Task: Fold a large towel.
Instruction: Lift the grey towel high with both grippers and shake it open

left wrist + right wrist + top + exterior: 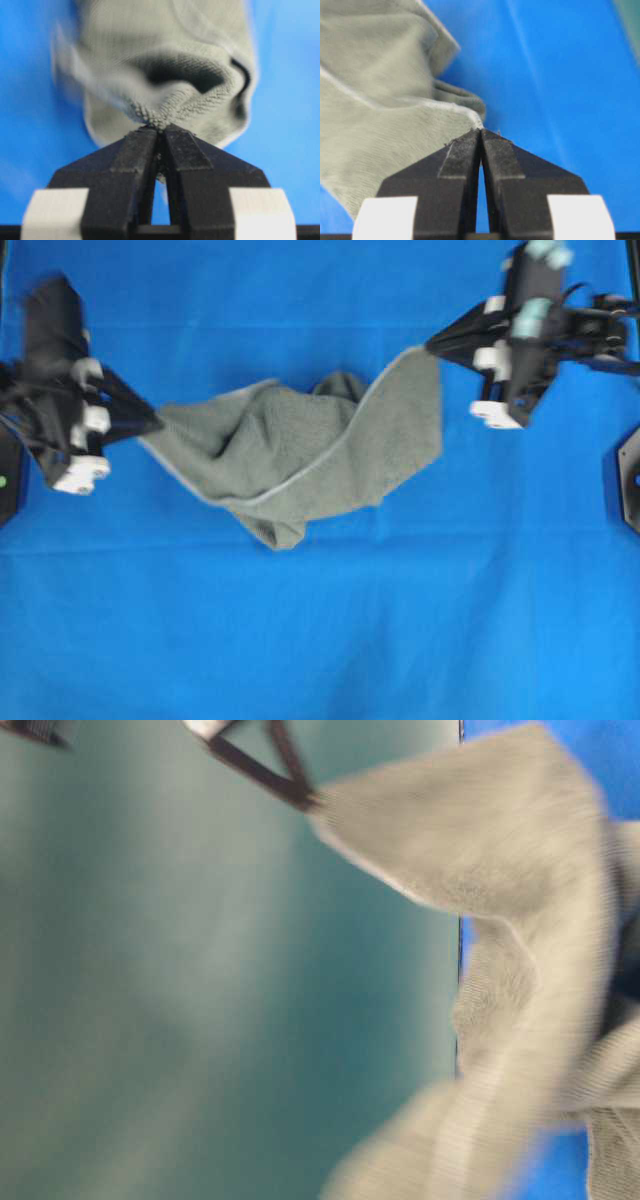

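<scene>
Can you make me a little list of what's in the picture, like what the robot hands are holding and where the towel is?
towel: grey-green cloth, bunched, sagging between the two arms
towel edge: pale hem runs across the middle
left end effector: shut on the towel's left corner
right end effector: shut on the towel's right corner
left wrist view: fingertips pinch crumpled cloth
right wrist view: fingertips pinch a hemmed corner
surface: blue sheet under everything
fold: not yet done

The towel [300, 455] hangs between left gripper [152, 424] and right gripper [432, 344] — above the sheet [320, 640].
</scene>
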Controlling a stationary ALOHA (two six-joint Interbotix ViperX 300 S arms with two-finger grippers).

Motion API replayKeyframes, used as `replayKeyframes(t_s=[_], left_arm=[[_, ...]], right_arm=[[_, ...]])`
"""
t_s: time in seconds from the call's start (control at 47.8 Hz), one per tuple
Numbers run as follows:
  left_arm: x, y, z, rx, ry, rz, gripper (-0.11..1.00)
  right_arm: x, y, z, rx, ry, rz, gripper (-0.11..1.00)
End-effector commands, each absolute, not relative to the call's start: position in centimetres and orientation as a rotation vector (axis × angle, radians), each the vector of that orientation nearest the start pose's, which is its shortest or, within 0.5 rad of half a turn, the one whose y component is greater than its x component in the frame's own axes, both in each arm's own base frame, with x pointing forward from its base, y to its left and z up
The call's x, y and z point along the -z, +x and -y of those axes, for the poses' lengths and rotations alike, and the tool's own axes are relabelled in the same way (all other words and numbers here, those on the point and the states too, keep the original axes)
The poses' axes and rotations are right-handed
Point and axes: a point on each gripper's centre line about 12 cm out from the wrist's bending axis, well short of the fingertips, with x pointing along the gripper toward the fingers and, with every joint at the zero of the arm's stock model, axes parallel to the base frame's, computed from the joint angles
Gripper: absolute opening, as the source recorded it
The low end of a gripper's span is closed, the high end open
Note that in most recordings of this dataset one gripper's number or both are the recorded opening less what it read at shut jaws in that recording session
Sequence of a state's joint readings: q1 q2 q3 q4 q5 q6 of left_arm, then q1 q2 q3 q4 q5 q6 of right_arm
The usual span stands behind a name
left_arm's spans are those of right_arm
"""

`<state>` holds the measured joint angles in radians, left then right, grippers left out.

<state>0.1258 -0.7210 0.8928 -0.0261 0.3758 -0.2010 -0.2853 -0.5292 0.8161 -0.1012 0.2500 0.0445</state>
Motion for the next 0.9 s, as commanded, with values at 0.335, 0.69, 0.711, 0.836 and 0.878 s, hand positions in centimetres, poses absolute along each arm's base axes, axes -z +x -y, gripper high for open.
replayKeyframes(t_s=[0.335,0.69,0.711,0.836,0.878], left_arm=[[-39.7,23.1,-11.0,-0.446,-0.097,-0.129,0.01],[-47.7,21.5,-12.6,-0.521,-0.016,0.184,0.01],[-48.3,21.5,-12.2,-0.507,-0.012,0.196,0.01],[-49.8,21.6,-10.0,-0.422,-0.010,0.239,0.01],[-50.4,21.6,-9.0,-0.385,-0.011,0.256,0.01]], right_arm=[[-38.9,20.0,9.3,0.449,-0.143,-0.154,0.01],[-45.3,15.9,12.4,0.695,-0.194,-0.031,0.01],[-45.7,15.7,12.2,0.691,-0.197,-0.023,0.01],[-48.1,14.8,10.2,0.635,-0.201,0.041,0.01],[-48.8,14.5,9.1,0.595,-0.196,0.069,0.01]])
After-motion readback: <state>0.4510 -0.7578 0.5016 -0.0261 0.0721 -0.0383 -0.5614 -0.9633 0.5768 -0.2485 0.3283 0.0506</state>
